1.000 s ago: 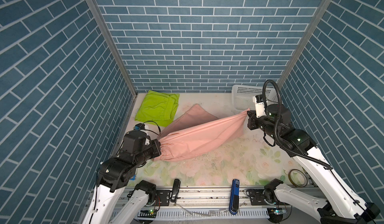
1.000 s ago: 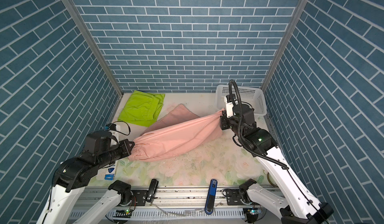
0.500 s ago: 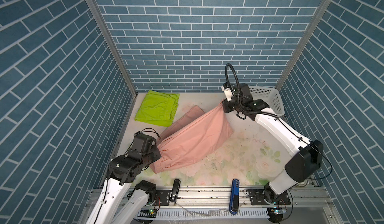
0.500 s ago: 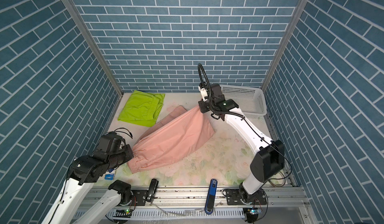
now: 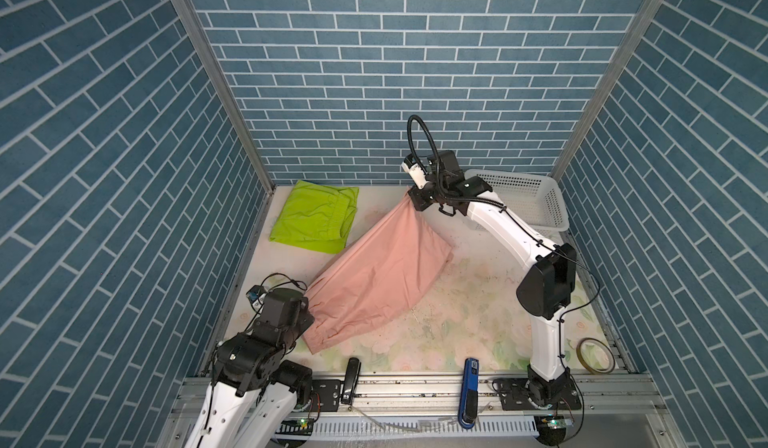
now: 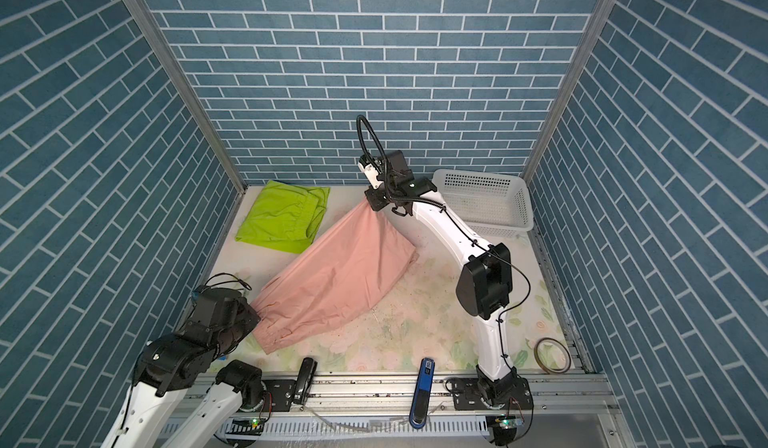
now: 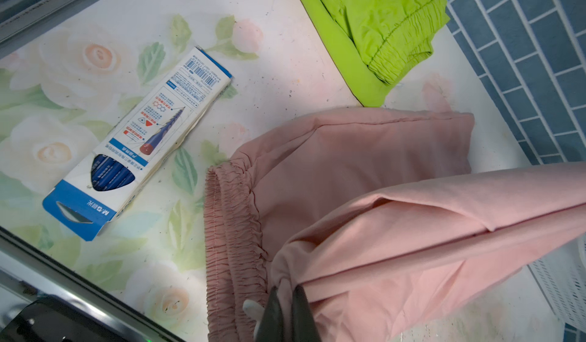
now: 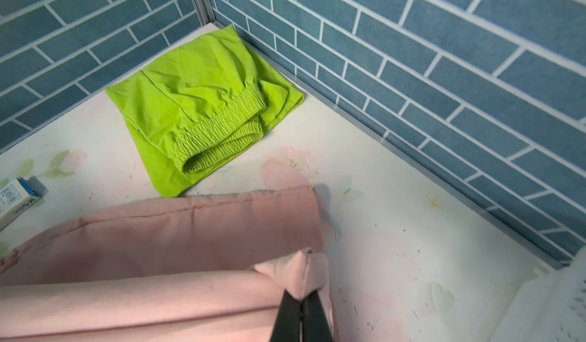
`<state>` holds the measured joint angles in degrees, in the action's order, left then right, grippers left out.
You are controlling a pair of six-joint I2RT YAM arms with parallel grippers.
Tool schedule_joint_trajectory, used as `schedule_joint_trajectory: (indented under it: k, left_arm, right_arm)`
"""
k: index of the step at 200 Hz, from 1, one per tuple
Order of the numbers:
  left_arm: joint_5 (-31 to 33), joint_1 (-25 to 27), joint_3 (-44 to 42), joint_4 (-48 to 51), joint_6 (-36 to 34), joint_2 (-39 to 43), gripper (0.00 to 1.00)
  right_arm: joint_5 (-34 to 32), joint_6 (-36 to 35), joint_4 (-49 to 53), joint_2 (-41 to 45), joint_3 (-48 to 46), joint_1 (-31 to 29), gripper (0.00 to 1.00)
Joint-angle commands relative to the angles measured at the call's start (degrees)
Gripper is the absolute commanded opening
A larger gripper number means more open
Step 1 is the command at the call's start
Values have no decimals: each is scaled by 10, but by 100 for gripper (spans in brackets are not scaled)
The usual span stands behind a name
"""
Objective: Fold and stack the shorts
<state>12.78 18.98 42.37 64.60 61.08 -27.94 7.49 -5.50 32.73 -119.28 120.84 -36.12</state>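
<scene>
the left tool point(image 7: 287, 292), low at the near left of the table point(image 5: 478, 313), is pinched tight on the pink shorts point(image 5: 382, 275), gripping the cloth right beside their gathered waistband. that waistband end rests on the table at the near left. just beside it, apart from the cloth, a blue and white pencil box point(image 7: 139, 143) lies flat on the floral top. from this grip the pink shorts run slantwise toward the far middle. a lower layer lies flat on the table, and an upper layer is lifted and stretched between the two arms. the right tool point(image 8: 301, 296), out over the far middle, is clamped on a hem corner of the pink shorts and holds it up off the table. beyond that, in the far left corner, the green shorts point(image 5: 311, 221) lie folded with the waistband on top. their near corner sits right at the edge of the pink cloth; i cannot tell whether they touch. a white basket point(image 5: 528, 200) stands in the far right corner, behind the right arm.
</scene>
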Motion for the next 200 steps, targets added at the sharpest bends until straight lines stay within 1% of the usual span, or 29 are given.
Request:
schedule_joint_trajectory:
  k: [1, 11, 20, 61, 85, 98, 104, 113, 121, 123, 130, 137, 147, 150, 155, 163, 168, 172, 179, 188, 200]
  left_arm:
    - [67, -4, -17, 83, 38, -29, 0]
    - [75, -5, -21, 82, 46, -35, 0]
    - [77, -4, -22, 77, 54, -36, 0]
    - [57, -8, -105, 47, 93, -26, 0]
    - [58, -14, -134, 35, 98, -16, 0]
    - [69, -22, -140, 38, 98, -12, 3]
    - [73, -24, -141, 35, 96, -12, 8]
    - [79, -29, -144, 26, 88, -12, 21]
    - [84, -35, -145, 20, 80, -15, 43]
    - [85, -37, -145, 19, 79, -17, 46]
    - [89, -45, -143, 14, 70, -23, 48]
    - [89, -53, -141, 1, 52, -30, 54]
    - [90, -67, -132, -16, 25, -45, 67]
    - [91, -73, -128, -18, 24, -51, 73]
    - [91, -83, -118, -22, 1, -61, 82]
    - [87, -100, -99, -27, -22, -77, 98]
    - [82, -109, -86, -35, -40, -82, 100]
    - [76, -115, -76, -43, -55, -101, 100]
    - [66, -122, -58, -53, -75, -118, 100]
    - [54, -123, -35, -68, -97, -139, 100]
    - [21, -123, -10, -96, -128, -168, 100]
  right_arm:
    - [-53, -35, -5, -43, 70, 19, 0]
    - [-56, -35, -2, -59, 94, 17, 0]
    - [-53, -36, 0, -93, 118, 14, 0]
    - [-29, -32, 44, -204, 244, 9, 0]
    - [-28, -26, 47, -243, 267, 10, 0]
    - [-11, -20, 43, -256, 272, 10, 0]
    - [-13, -17, 40, -262, 273, 10, 1]
    - [-11, -15, 38, -266, 274, 11, 19]
    - [-10, -10, 36, -268, 274, 10, 32]
    - [-9, -8, 36, -269, 275, 10, 35]
    - [-7, -1, 34, -268, 275, 12, 44]
    - [-3, 9, 35, -263, 275, 15, 52]
    - [10, 24, 38, -252, 274, 21, 59]
    - [14, 29, 40, -249, 273, 24, 62]
    - [17, 39, 45, -240, 272, 29, 65]
    - [24, 56, 58, -225, 267, 38, 66]
    - [26, 67, 67, -212, 257, 47, 67]
    - [28, 74, 74, -201, 243, 52, 67]
    - [31, 81, 84, -176, 207, 61, 68]
    - [33, 80, 84, -139, 142, 71, 70]
    - [30, 67, 73, -92, 46, 83, 73]
